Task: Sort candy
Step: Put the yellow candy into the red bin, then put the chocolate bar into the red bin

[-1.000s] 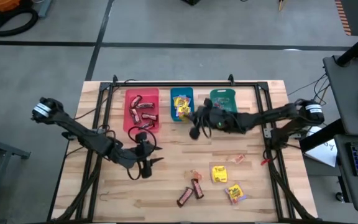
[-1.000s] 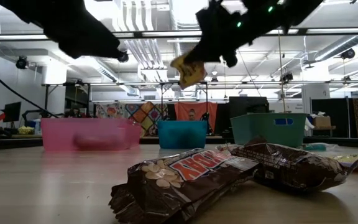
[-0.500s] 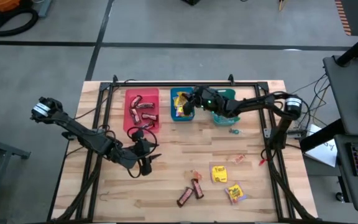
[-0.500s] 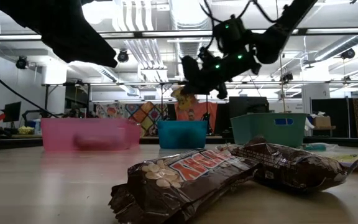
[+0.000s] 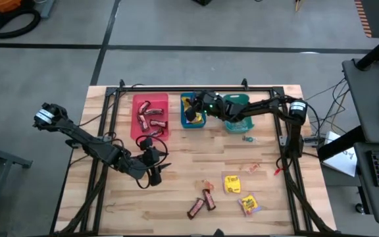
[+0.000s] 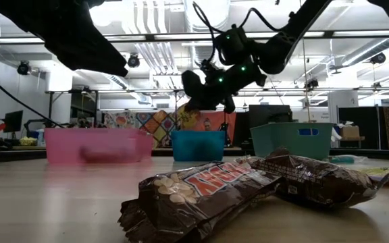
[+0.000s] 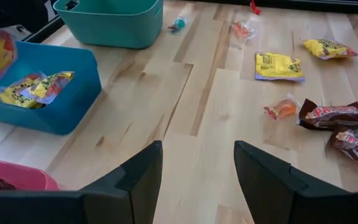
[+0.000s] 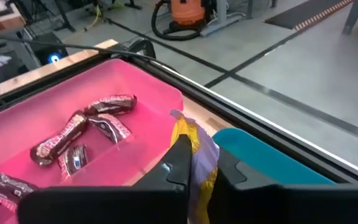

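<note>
Wooden tabletop (image 5: 176, 191): the right pincer (image 5: 191, 113) pinches a yellow candy packet (image 8: 194, 155) over the blue bin (image 5: 201, 122); it should let go next. The left pincer (image 7: 197, 168) waits partly open.

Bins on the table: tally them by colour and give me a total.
Pink bin: 1
Blue bin: 1
Teal bin: 1
Total: 3
</note>
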